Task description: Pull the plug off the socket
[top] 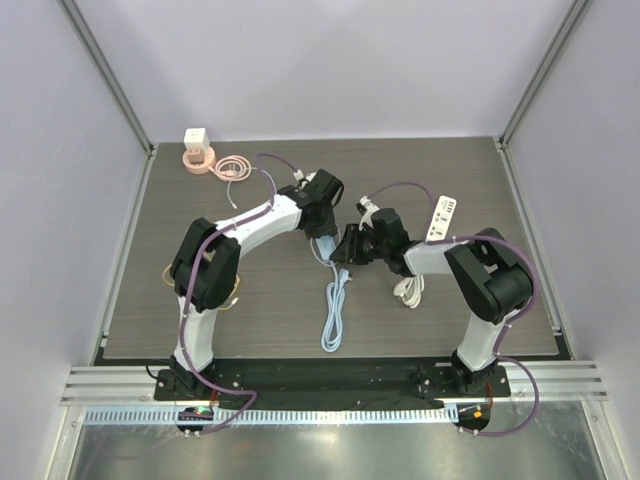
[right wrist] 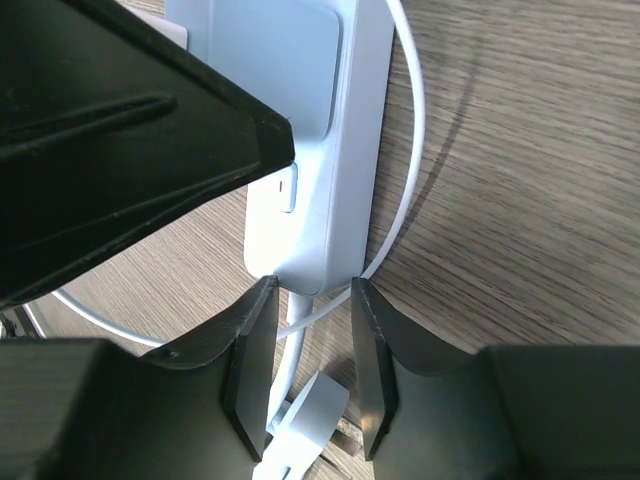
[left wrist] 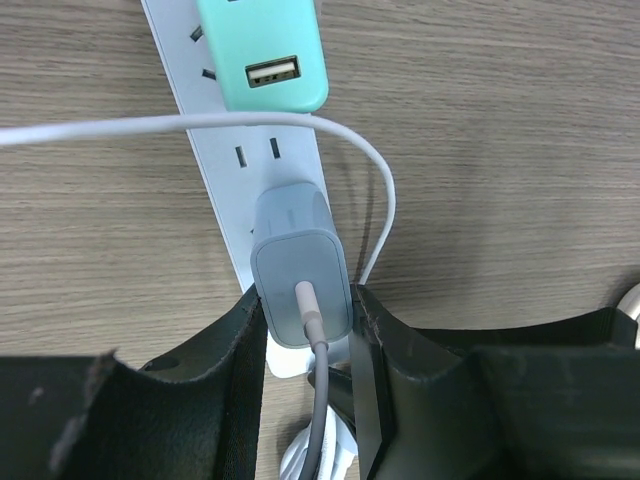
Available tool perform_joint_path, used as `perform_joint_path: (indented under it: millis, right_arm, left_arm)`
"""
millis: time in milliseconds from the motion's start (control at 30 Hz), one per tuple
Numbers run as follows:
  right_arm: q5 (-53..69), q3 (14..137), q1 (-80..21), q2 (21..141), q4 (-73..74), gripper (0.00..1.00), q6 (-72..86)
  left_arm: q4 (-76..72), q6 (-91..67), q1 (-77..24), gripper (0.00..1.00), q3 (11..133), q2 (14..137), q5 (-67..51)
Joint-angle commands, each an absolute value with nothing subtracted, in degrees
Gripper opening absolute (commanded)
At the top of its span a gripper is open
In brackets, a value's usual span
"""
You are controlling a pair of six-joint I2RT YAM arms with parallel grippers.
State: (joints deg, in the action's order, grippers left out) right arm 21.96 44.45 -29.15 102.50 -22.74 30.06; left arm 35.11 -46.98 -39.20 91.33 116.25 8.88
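A grey-blue plug [left wrist: 300, 270] sits in a white socket strip [left wrist: 225, 160] lying on the wooden table. My left gripper [left wrist: 308, 320] is shut on the plug, one black finger against each side, and the plug's grey cable runs out between them. At the strip's near end [right wrist: 330, 200], my right gripper [right wrist: 312, 300] has both fingertips against the end corners, with the strip's white cord [right wrist: 290, 340] passing between them. From above, the two grippers [top: 325, 238] [top: 348, 245] meet mid-table and hide the plug.
A teal USB adapter [left wrist: 265, 55] occupies the strip's far end. A thin white cable [left wrist: 385, 200] loops over the strip. A pale cable bundle [top: 333, 310] trails toward me. At back left are a white cube charger [top: 196, 140] and a pink cable coil [top: 235, 167]; a white remote-like bar [top: 442, 217] lies at right.
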Motion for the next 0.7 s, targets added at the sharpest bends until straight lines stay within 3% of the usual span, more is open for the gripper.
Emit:
perform_joint_path:
  millis: [0,667]
  right_arm:
    - [17.93,44.83,-29.09,100.29,-25.74,0.41,28.30]
    - [20.48,41.39,-27.69,97.82,-30.85,0.44,28.21]
  left_arm:
    - [35.42,-44.47,-39.73,0.00,90.09,111.80,5.28]
    - [33.49,-45.53,-41.92,0.00,87.45,110.92,3.43]
